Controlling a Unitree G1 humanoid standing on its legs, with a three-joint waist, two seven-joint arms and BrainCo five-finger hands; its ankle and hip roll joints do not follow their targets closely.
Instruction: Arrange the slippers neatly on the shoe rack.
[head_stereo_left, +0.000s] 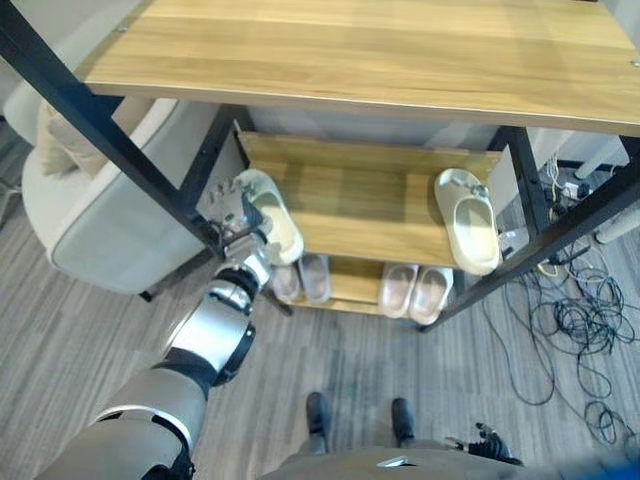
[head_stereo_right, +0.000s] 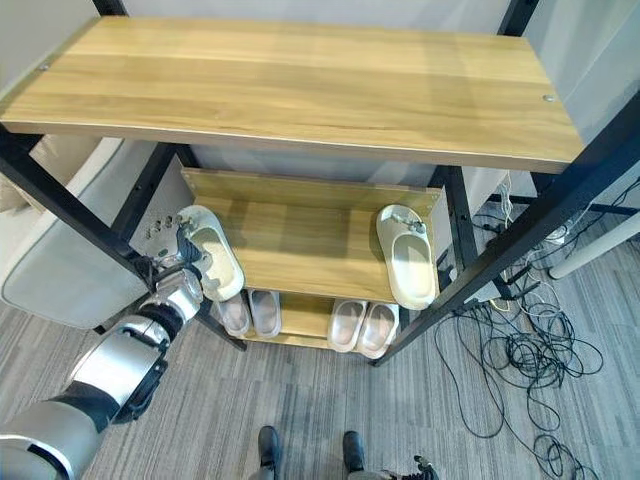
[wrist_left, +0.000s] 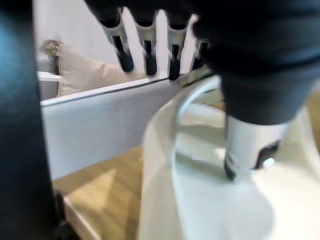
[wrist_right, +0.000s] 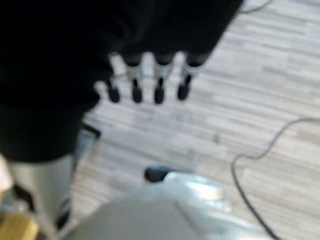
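Cream slipper (head_stereo_left: 268, 213) about to be pinched by my left hand (head_stereo_left: 237, 222) at the rack's (head_stereo_right: 300, 235) middle-shelf left end, its mate (head_stereo_right: 407, 255) at the right end, right hand (wrist_right: 145, 75) relaxed, empty.

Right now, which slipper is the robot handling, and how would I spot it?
Find the shoe rack and look at its middle shelf. At that shelf's left end lies a cream slipper with the left hand on it. Its twin at the right end lies untouched.
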